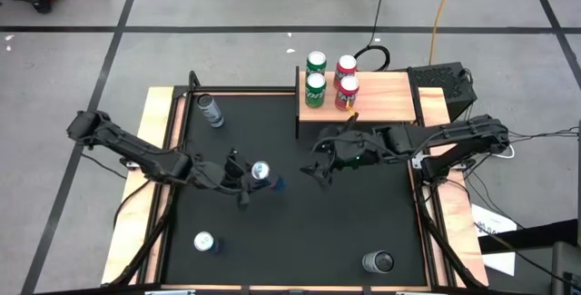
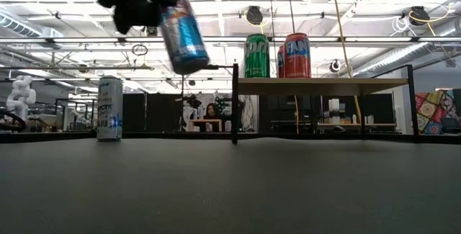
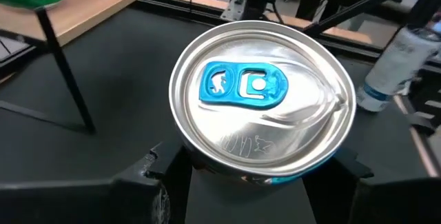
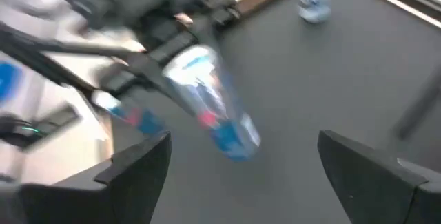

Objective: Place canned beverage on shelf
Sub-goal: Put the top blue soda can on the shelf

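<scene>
Can (image 1: 260, 171) apparently within left hand (image 1: 247, 176), airborne.

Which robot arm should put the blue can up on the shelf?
Probably the right: the left fingers hold the blue can out to it above the mat. The right gripper is empty, and nearer the shelf.

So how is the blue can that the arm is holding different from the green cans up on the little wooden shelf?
The blue can hangs tilted in the air, gripped by the left pincer; the green cans stand upright on the shelf. The blue can is slim and tall with a blue pull tab; the green cans look wider and shorter. The blue can is alone; the green cans stand beside red cans. All are drink cans with silver tops.
</scene>
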